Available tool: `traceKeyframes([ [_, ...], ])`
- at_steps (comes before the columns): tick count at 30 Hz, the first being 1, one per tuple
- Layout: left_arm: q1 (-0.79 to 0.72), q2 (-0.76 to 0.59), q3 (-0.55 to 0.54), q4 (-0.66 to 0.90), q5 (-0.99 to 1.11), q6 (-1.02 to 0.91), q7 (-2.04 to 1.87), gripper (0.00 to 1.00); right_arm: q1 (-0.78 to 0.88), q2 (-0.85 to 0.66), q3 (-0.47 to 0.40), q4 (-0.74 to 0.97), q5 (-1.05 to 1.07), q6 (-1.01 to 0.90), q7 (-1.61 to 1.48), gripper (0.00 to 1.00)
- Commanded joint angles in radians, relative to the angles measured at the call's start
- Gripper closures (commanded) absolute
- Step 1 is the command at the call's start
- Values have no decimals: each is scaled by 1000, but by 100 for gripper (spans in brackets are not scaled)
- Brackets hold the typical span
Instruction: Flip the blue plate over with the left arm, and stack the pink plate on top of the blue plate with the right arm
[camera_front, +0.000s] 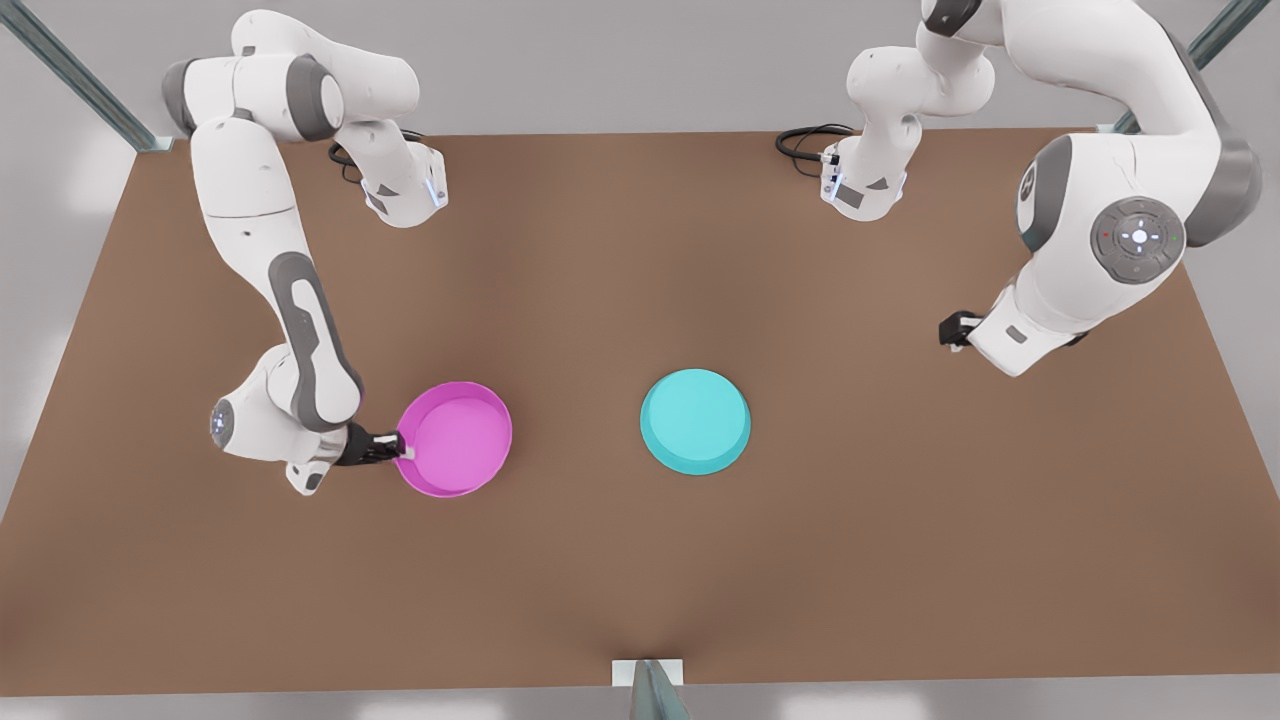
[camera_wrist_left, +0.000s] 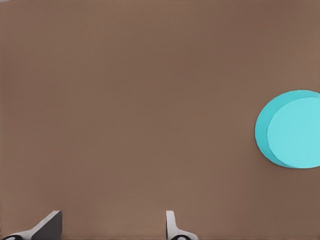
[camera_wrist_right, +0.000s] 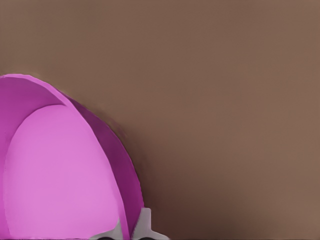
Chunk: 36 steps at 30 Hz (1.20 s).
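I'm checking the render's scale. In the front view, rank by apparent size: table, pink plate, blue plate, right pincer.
1. Table.
2. Pink plate and blue plate: look alike, so unranked.
3. Right pincer, closed on the pink plate's rim.

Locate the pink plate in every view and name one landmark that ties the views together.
Front view: the pink plate lies on the brown table, on the front view's left, its rim clamped by the right gripper.
Left wrist view: not in it; the blue plate is there, beyond the open left gripper.
Right wrist view: close up, its rim between the fingers.
Shared landmark: the brown table.
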<state>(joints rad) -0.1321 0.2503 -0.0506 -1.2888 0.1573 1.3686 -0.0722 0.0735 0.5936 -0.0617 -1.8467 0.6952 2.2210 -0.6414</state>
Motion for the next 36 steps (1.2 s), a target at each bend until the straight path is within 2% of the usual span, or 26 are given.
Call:
traceKeyframes([
  [1,0,0,0,0,24,-5,0,0,3,0,0,1,-8,2,15,79],
  [10,0,3,0,0,25,-6,-4,0,91,-12,63,9,95,66,184,79],
  [15,0,7,0,0,25,-3,-8,0,253,-29,79,30,159,117,373,79],
  [21,0,10,0,0,25,3,-8,0,443,-14,74,40,165,287,592,79],
  [26,2,17,0,0,27,6,-8,0,612,-29,10,24,273,341,631,79],
  [36,2,20,1,0,27,4,-8,0,767,12,-46,72,376,413,729,79],
])
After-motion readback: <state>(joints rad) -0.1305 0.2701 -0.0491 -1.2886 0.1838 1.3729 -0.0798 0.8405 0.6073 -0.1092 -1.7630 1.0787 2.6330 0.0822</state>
